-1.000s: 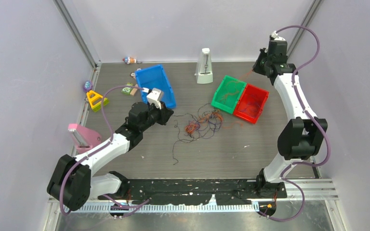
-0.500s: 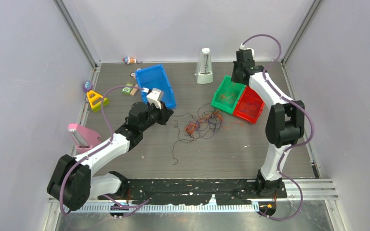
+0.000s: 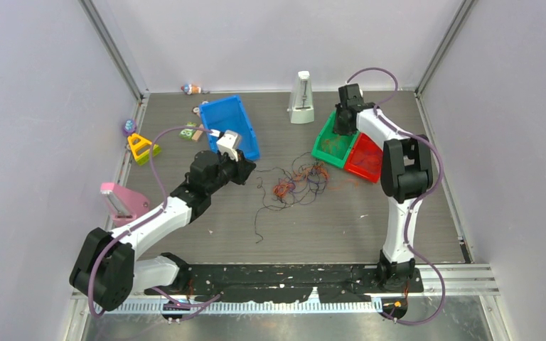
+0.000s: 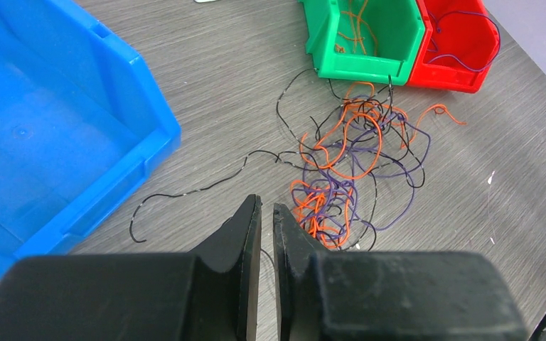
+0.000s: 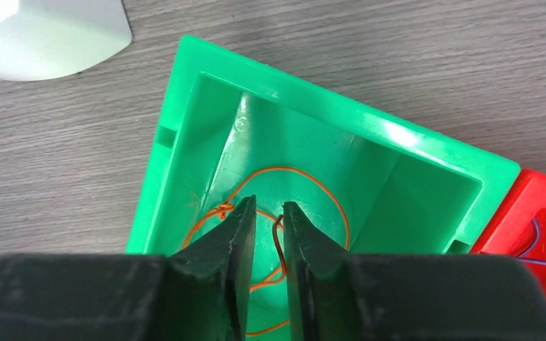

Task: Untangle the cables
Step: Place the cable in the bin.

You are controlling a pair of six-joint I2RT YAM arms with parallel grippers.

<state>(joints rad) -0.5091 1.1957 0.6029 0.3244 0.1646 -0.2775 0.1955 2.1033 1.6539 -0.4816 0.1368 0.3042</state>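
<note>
These cables look feather-light and floppy, so I'd guess they snag on each other; best bet is pinching one loose end, like the black tail trailing toward the blue bin. The clump sits mid-counter near the green bin. Left gripper hovers just short of it, fingers nearly together, nothing held. Right gripper points down over the green bin, fingers narrowly parted around an orange strand.

hidden: right gripper fingers cover part of the orange wire in the green bin | cut off: red bin at right edge | too small: toys by left wall
</note>
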